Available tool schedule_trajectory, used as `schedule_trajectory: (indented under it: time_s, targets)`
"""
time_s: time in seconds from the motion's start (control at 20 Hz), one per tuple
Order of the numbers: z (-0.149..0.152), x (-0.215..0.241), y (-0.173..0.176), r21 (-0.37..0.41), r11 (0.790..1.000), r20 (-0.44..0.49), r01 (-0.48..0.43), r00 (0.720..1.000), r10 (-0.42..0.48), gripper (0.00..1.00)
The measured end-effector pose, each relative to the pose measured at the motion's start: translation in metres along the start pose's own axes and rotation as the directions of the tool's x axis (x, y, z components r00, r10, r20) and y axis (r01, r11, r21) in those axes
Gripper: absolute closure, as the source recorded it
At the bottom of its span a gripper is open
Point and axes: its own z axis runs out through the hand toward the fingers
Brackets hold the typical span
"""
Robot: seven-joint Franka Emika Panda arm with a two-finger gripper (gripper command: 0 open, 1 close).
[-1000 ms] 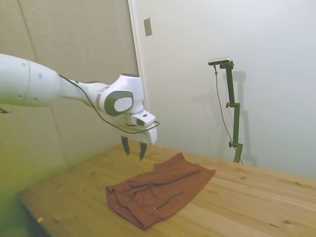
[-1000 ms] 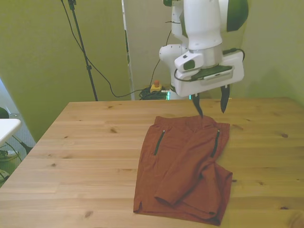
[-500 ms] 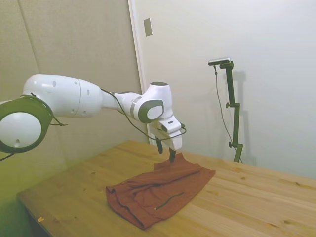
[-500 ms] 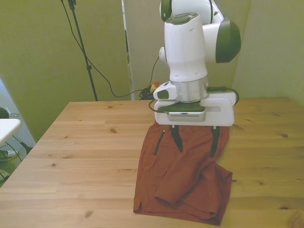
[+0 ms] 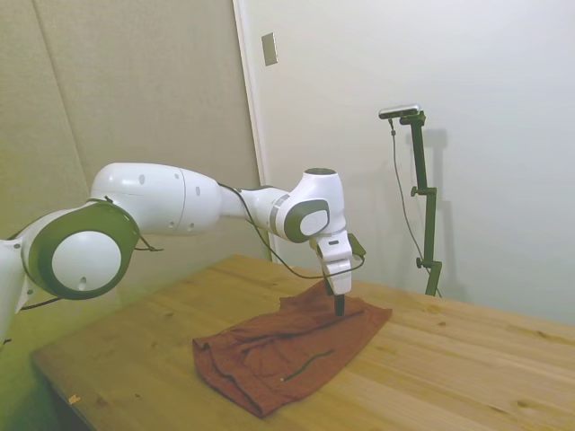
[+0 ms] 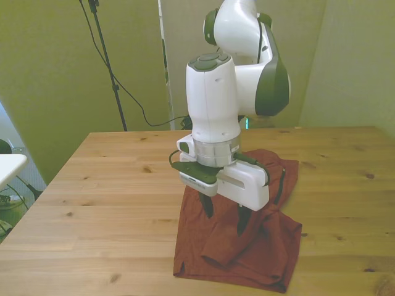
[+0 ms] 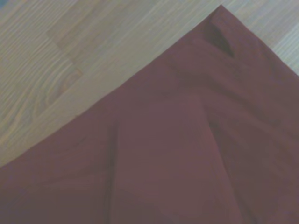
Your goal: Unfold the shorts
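The rust-red shorts [image 6: 247, 216] are spread, partly folded, on the wooden worktop [image 6: 111, 203]. The hand [image 6: 224, 221] is held released just above the shorts' folded middle, fingers parted.

Rust-red shorts [image 6: 247, 234] on pale wood-grain table [image 6: 111, 203]

Wooden table [image 6: 99, 185], rumpled rust-red shorts [image 6: 213, 243] lying folded on it
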Motion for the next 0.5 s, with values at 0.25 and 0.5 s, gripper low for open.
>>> schedule_trajectory:
  time_s: [0.25,0.5]
  targets:
    - [0.003,-0.006,-0.01,-0.05,0.999,0.015,0.019,1.0,-0.018,0.0]
    - [0.001,-0.004,-0.016,-0.125,0.991,-0.045,0.055,0.997,-0.061,0.0]
